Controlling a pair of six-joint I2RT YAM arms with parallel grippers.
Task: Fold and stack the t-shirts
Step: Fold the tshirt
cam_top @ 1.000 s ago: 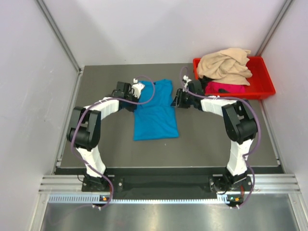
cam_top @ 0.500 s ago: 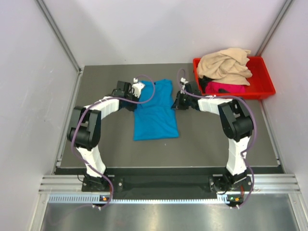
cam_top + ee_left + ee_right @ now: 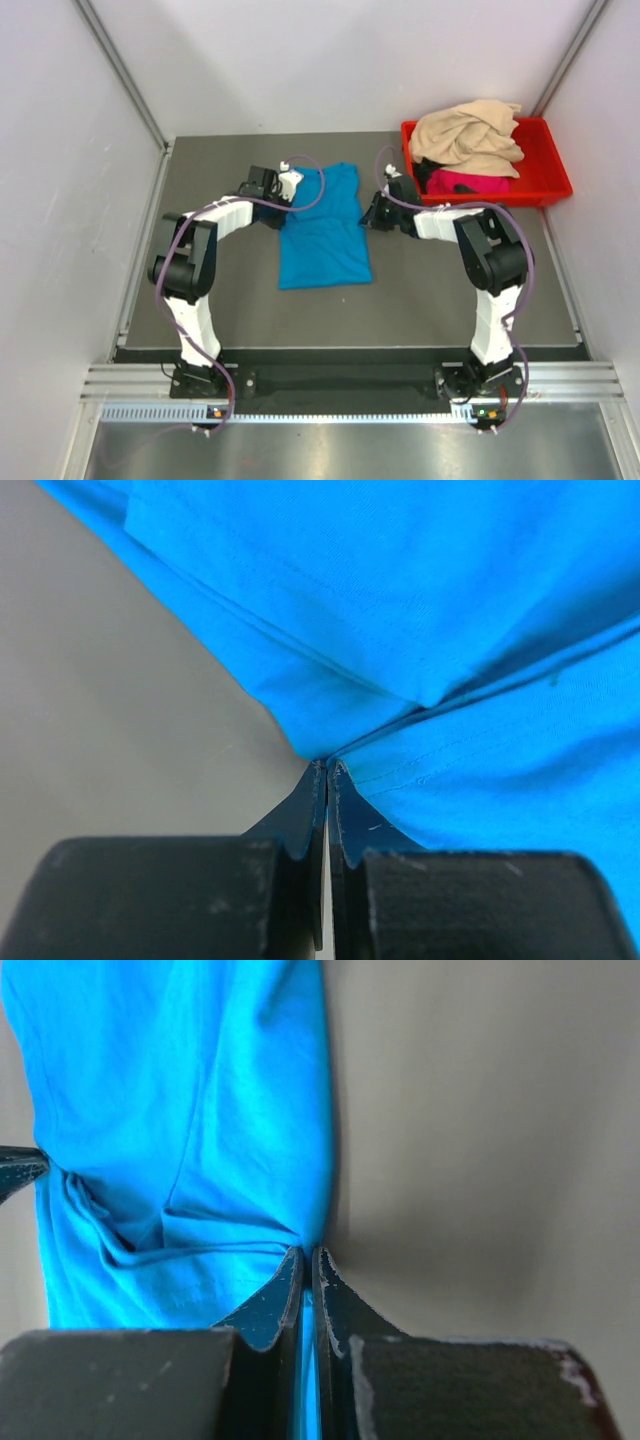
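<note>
The turquoise-blue t-shirt [image 3: 322, 228] lies folded lengthwise in the middle of the table. My left gripper [image 3: 283, 208] is shut on its left edge about midway along; the pinched cloth shows in the left wrist view [image 3: 420, 630]. My right gripper [image 3: 366, 213] is shut on its right edge, with blue cloth between the jaws in the right wrist view [image 3: 190, 1140]. The beige-tan t-shirt [image 3: 468, 135] is heaped on the magenta-pink t-shirt [image 3: 468, 183] at the back right.
A red plastic bin [image 3: 548, 180] at the back right corner holds the beige and pink shirts. Grey walls stand close on the left, right and back. The dark table [image 3: 430, 290] extends in front of the blue shirt.
Both grippers have shifted slightly toward the far end of the table with the blue shirt's edges in them. The shirt's outline has barely changed.
</note>
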